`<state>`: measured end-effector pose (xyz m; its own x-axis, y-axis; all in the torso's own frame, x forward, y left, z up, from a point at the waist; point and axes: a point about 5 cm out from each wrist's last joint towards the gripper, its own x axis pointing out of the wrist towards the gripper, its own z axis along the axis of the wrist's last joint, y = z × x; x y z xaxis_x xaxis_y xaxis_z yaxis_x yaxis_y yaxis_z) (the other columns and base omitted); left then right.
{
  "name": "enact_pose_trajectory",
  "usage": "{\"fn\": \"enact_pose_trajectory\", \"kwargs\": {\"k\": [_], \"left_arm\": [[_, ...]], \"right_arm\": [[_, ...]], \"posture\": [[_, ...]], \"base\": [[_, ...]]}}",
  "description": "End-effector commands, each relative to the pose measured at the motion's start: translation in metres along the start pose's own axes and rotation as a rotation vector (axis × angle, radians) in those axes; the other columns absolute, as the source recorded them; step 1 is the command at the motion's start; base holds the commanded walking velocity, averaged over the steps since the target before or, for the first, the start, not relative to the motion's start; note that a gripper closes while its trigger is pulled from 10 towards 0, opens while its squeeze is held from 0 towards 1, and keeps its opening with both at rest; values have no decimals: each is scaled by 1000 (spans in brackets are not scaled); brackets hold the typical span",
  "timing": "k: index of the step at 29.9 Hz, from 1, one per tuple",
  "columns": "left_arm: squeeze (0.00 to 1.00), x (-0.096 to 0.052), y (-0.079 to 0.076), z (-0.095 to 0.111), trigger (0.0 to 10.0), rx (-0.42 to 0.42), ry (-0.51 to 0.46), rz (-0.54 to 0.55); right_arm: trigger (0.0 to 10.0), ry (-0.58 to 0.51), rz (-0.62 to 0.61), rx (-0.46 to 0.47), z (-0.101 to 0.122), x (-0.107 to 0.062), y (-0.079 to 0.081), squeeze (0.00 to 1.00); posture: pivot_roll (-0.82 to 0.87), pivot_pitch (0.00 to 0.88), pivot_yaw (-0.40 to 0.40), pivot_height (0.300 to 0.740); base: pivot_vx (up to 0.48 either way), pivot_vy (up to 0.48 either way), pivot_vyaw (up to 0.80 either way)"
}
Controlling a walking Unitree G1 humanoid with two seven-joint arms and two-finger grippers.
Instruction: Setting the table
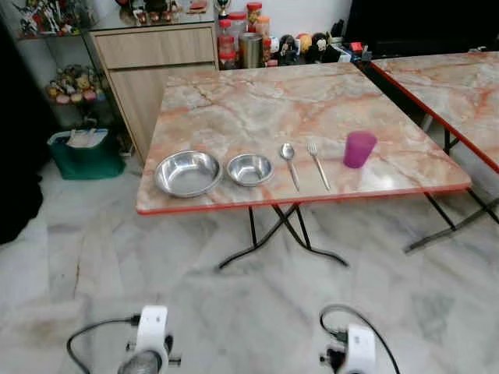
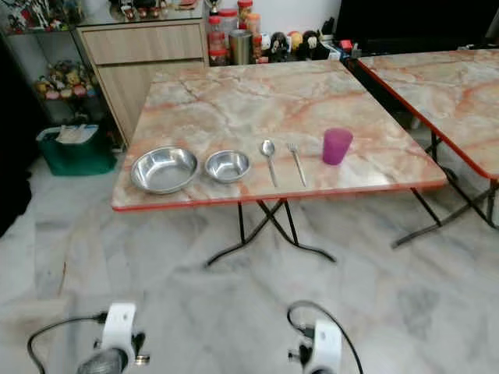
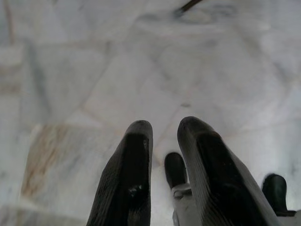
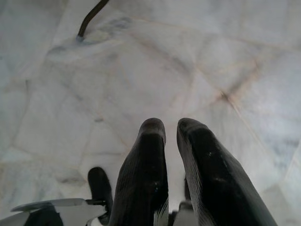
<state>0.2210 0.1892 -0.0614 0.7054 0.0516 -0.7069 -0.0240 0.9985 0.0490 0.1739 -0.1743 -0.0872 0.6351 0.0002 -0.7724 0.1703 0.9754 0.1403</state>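
Observation:
On the marble-topped table (image 1: 265, 101), along its near edge, a row is laid out: a large steel bowl (image 1: 187, 173), a smaller steel bowl (image 1: 249, 169), a spoon (image 1: 290, 164), a fork (image 1: 317, 164) and a purple cup (image 1: 359, 149), upright at the right end. I stand back from the table with both arms hanging low. My left gripper (image 3: 164, 127) points at the floor tiles, slightly open and holding nothing. The right gripper (image 4: 171, 125) does the same, its fingers nearly touching.
A second marble table (image 1: 460, 86) stands to the right, a narrow gap between the two. Behind are a wooden cabinet (image 1: 156, 62), jars (image 1: 242, 39) and a green bag (image 1: 82, 152) on the floor. Black folding legs (image 1: 281, 234) cross under the near table. Pale marble floor lies between me and it.

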Motion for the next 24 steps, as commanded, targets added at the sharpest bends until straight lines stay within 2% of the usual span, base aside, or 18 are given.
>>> {"fn": "enact_pose_trajectory", "kwargs": {"k": [1,19,24], "left_arm": [[0,-1,6,-4,10000,0,17,20],[0,-1,6,-3,10000,-2,14,22],[0,-2,11,-4,10000,-8,8,39]], "right_arm": [[10000,-15,15,6,4,2,7,0],[10000,-12,20,6,6,2,7,0],[10000,-11,23,5,6,3,8,0]], "posture": [[38,0,36,740],[44,0,31,740],[51,0,31,740]], "base": [[379,0,0],[373,0,0],[0,0,0]]}}
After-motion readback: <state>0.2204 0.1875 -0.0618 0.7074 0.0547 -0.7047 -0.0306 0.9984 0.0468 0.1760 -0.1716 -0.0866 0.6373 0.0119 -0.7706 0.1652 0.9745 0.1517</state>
